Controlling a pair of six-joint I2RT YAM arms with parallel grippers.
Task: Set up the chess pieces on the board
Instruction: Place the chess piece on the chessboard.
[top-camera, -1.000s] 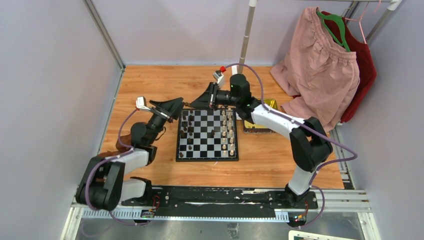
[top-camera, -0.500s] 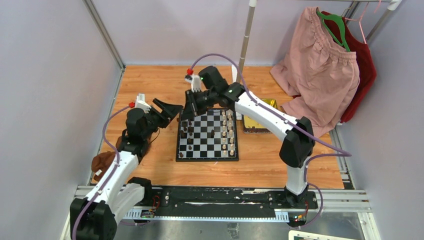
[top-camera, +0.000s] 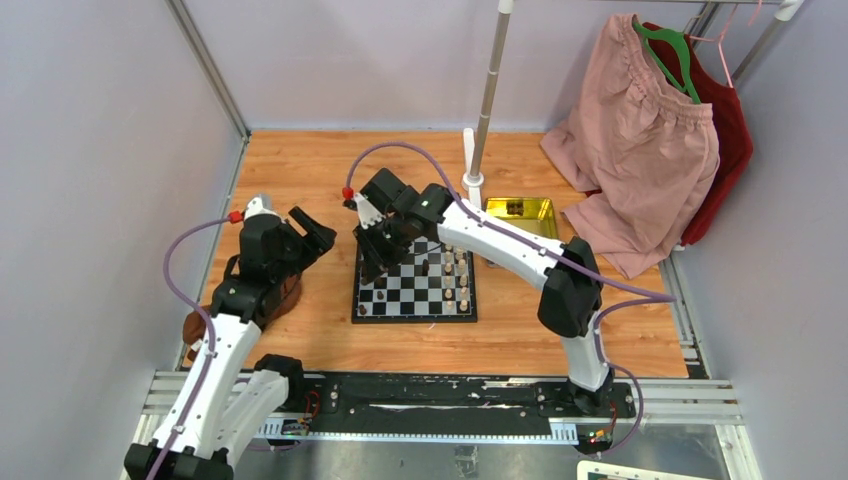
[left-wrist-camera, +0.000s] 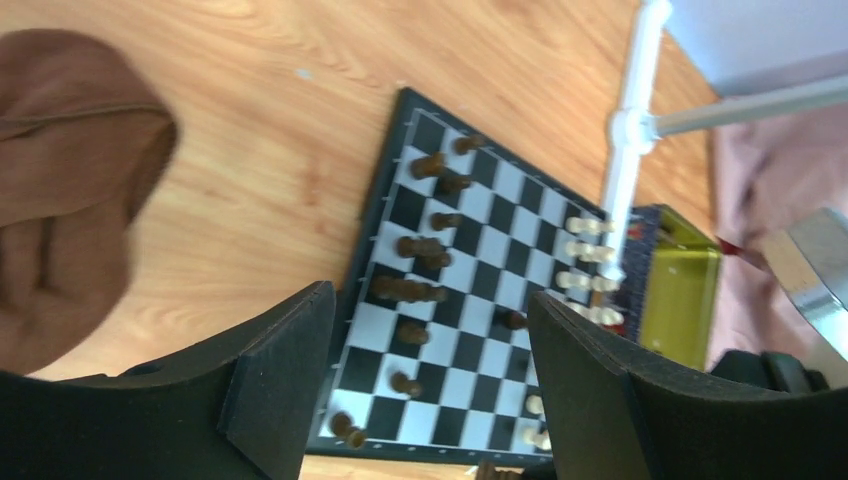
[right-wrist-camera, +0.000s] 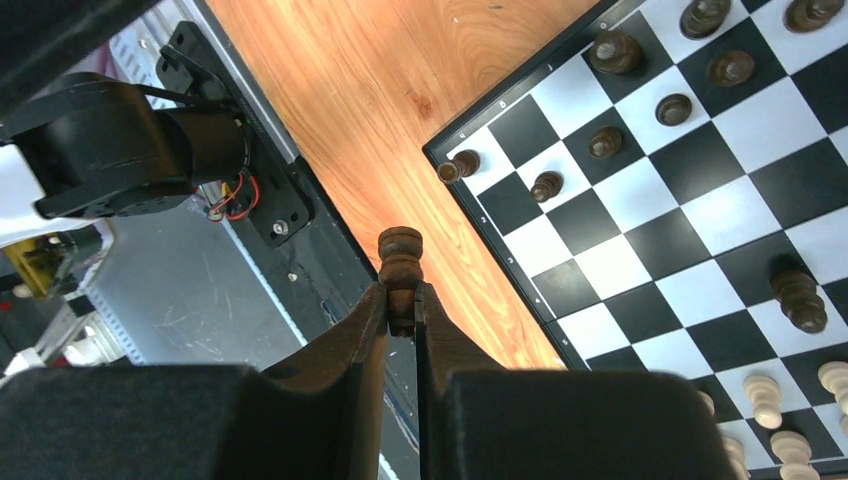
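Right fingers (right-wrist-camera: 352, 340) clamp a dark piece (right-wrist-camera: 401, 255), its base hidden; left fingers (left-wrist-camera: 280, 375) stand apart.

table top (top-camera: 300, 170): wood grain, orange, smooth, low sheen
board (top-camera: 412, 297): glossy squares, black and silvery-white
dark chess piece (right-wrist-camera: 401, 262): turned brown wood, satin
cream chess pieces (right-wrist-camera: 765, 397): smooth, pale; material unclear
tray (top-camera: 540, 216): gold, mirror-shiny metal
left gripper fingers (left-wrist-camera: 285, 375): matt black, fine-grained
cloth (left-wrist-camera: 60, 200), left table edge: brown, soft, matt
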